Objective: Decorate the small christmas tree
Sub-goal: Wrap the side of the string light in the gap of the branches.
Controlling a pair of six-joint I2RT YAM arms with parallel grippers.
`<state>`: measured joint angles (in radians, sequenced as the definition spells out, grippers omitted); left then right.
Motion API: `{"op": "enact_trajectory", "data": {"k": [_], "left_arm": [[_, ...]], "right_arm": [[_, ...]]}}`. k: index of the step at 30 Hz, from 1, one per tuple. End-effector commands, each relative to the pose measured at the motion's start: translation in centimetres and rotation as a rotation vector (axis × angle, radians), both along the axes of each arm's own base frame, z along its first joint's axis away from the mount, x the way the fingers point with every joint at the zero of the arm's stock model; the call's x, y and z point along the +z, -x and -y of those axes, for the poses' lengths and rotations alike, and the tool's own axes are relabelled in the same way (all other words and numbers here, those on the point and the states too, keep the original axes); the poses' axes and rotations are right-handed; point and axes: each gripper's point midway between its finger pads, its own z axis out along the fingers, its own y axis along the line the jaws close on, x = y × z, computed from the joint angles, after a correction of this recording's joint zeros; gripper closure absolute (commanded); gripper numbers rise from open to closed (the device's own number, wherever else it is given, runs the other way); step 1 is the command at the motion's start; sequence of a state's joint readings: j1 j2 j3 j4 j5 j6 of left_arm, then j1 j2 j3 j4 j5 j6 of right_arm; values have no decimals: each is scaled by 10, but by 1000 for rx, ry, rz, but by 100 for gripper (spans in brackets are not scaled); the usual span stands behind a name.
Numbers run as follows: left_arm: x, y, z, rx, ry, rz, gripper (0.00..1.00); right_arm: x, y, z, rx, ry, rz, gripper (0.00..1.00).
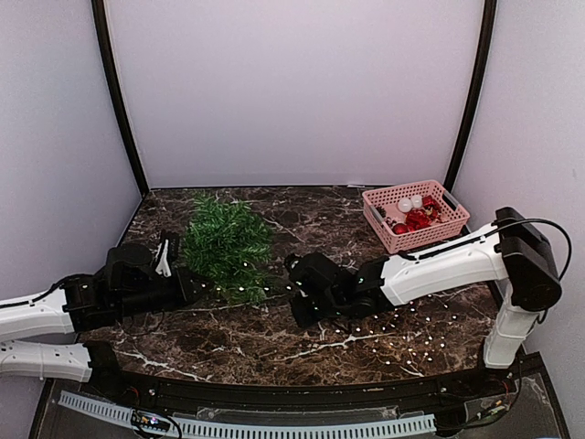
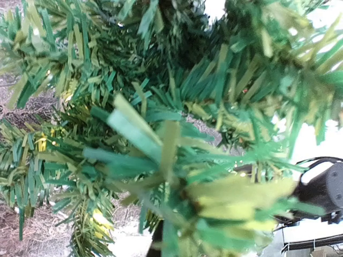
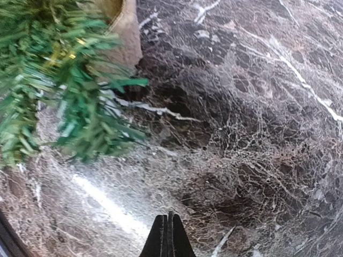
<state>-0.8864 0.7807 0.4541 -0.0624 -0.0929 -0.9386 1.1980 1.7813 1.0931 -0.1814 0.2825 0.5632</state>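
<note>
The small christmas tree (image 1: 227,242) stands on the left half of the dark marble table (image 1: 311,208), its bushy green branches spread wide. In the right wrist view its tan, cloth-like base (image 3: 126,37) shows beneath the lower boughs. The left gripper (image 1: 190,285) reaches in from the left and is pushed into the tree's lower near side. Its wrist camera sees almost nothing but needles pressed close to the lens, with small lit bulbs among them, so the fingers themselves are hidden. The jaws are closed tight, but I cannot tell whether a twig is pinched between them. The right gripper (image 1: 294,270) lies low over the table just to the right of the tree, pointing towards it but apart from the branches. In its own view the two fingers (image 3: 168,238) are pressed together with nothing between them, and only bare marble lies ahead of them, with the tree up and to the left. A string of tiny white lights (image 1: 393,326) trails from the foot of the tree across the near right part of the table, passing under the right arm. At the far right of the table, well apart from the tree, sits a pink plastic basket (image 1: 431,236) holding red ornaments (image 1: 419,219) and a couple of pale round ones.
</note>
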Motion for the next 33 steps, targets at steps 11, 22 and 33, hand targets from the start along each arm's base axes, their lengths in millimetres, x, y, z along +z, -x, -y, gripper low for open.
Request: {"op": "enact_trajectory", "data": {"k": [11,22,33], "left_arm": [[-13,3,-16,40,-35,-17,100],[-17,7,-24,50,-52,-25,100],[-33,11,-37,76,-93,-44,100]], "right_arm": [[-10,5,13,-26,38,-12,100],[22,-26,6,-101,15,61,100],[11,-52,15,-141,10,40,100]]}}
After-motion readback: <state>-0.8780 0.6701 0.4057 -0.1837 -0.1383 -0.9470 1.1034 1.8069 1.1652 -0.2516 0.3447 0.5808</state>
